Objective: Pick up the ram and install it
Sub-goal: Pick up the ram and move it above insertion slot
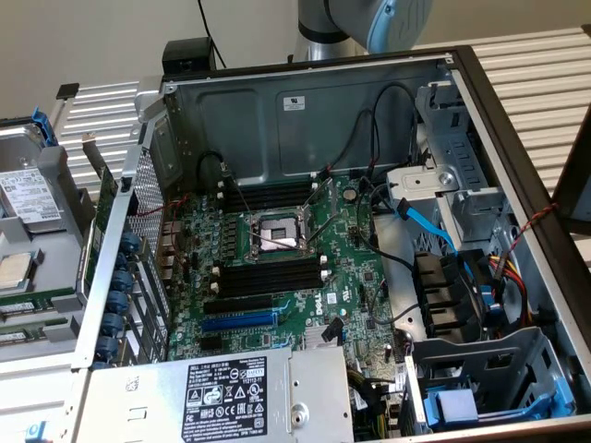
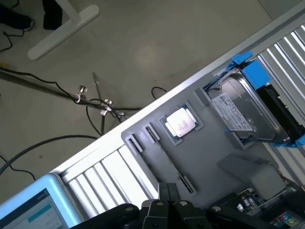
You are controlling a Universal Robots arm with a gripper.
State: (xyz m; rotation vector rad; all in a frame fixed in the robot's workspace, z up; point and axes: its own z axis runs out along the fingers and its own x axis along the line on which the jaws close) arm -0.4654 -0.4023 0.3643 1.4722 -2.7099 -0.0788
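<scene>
The ram [image 1: 37,301] is a thin dark-green stick lying in the grey tray [image 1: 55,185] at the exterior view's left, beside the open computer case. In the wrist view the ram [image 2: 169,160] appears edge-on as a long narrow strip between two dark end clips of the tray [image 2: 209,152]. My gripper [image 2: 167,193] hovers above that tray, close to one end of the strip, its dark fingers shut together with nothing between them. The black motherboard slots [image 1: 268,277] with white end clips sit inside the case, below the processor socket [image 1: 277,233].
A hard drive in a blue carrier [image 2: 248,109] and a loose processor [image 2: 181,123] share the tray. The case holds loose cables [image 1: 434,231], a blue slot [image 1: 238,320] and a power supply [image 1: 231,397]. Floor cables [image 2: 95,102] and a screen [image 2: 33,210] are nearby.
</scene>
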